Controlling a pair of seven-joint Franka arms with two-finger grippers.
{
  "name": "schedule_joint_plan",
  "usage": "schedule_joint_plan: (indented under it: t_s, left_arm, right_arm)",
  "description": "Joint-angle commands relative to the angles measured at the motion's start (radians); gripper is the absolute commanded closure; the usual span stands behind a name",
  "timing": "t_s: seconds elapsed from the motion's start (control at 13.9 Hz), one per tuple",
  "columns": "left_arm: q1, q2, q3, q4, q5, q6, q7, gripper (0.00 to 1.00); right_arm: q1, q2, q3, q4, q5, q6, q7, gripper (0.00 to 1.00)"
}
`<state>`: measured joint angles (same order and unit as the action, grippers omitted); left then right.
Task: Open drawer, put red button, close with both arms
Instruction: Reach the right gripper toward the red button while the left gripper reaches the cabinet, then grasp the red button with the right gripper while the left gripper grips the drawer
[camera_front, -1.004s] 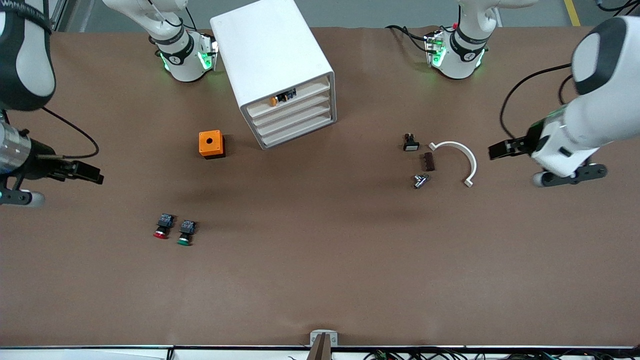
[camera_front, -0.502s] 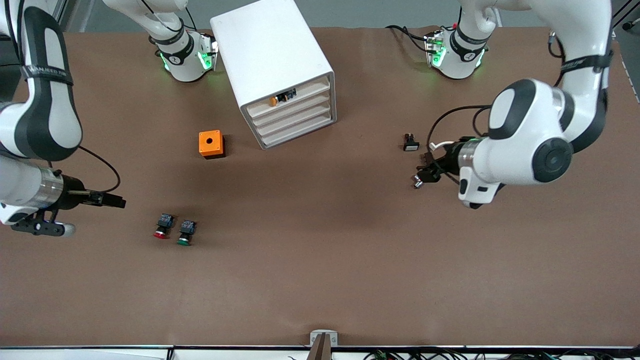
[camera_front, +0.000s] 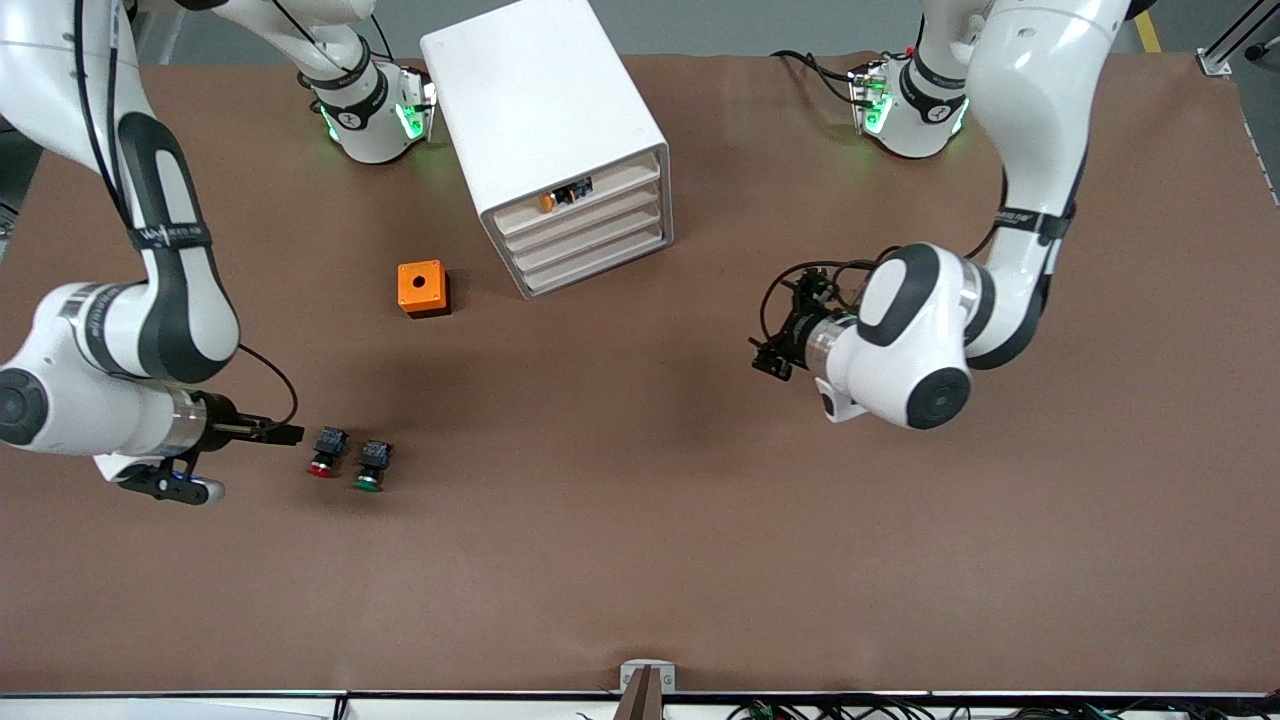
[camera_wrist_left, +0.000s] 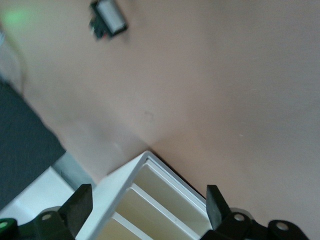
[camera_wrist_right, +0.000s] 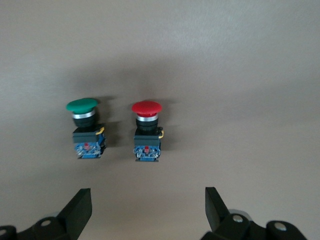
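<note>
The white cabinet (camera_front: 545, 100) stands near the robots' bases, all four drawers shut. The drawer (camera_front: 590, 215) is second from the top, under the one showing an orange part. The red button (camera_front: 322, 452) lies on the table beside a green button (camera_front: 369, 466), toward the right arm's end. My right gripper (camera_front: 288, 433) is open and empty, well above the table, still short of the red button. In the right wrist view the red button (camera_wrist_right: 146, 132) lies ahead of the right gripper (camera_wrist_right: 147, 195). My left gripper (camera_front: 766, 358) is open and empty, and the cabinet's front (camera_wrist_left: 125, 185) shows between its fingers (camera_wrist_left: 80, 200).
An orange box with a hole (camera_front: 421, 288) sits beside the cabinet, toward the right arm's end. A small black part with a white face (camera_wrist_left: 107, 17) lies on the table in the left wrist view. The left arm (camera_front: 910, 340) covers the small parts near it.
Both arms have swung in from the table's ends. The right gripper has come close to the red button. The left gripper has moved over the small parts toward the cabinet.
</note>
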<state>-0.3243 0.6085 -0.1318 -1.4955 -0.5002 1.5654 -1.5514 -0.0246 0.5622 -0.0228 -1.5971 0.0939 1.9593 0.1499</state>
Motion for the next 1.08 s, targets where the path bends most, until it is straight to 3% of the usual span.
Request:
schedule_joint_plan:
  t_s: [0.0,0.43,0.72,0.86,1.0]
  left_arm:
    - [0.002,0.065,-0.038,0.043,-0.053,-0.059,-0.187,0.00]
    - [-0.019,0.160,-0.084,0.049,-0.220,-0.143,-0.426,0.03]
    - [-0.062,0.186,-0.086,0.049,-0.317,-0.143,-0.478,0.33]
    - [-0.085,0.200,-0.086,0.047,-0.349,-0.142,-0.480,0.38]
    - [-0.090,0.211,-0.086,0.049,-0.376,-0.142,-0.487,0.38]
  right_arm:
    - [0.012,0.056,0.001,0.011,0.006,0.045,0.051,0.00]
    - [0.014,0.113,0.001,-0.029,0.017,0.119,0.060,0.00]
    - [0.009,0.133,0.003,-0.061,0.021,0.179,0.060,0.01]
    - [0.011,0.134,0.003,-0.066,0.026,0.179,0.060,0.15]
    - [0.012,0.136,0.003,-0.066,0.026,0.179,0.060,0.36]
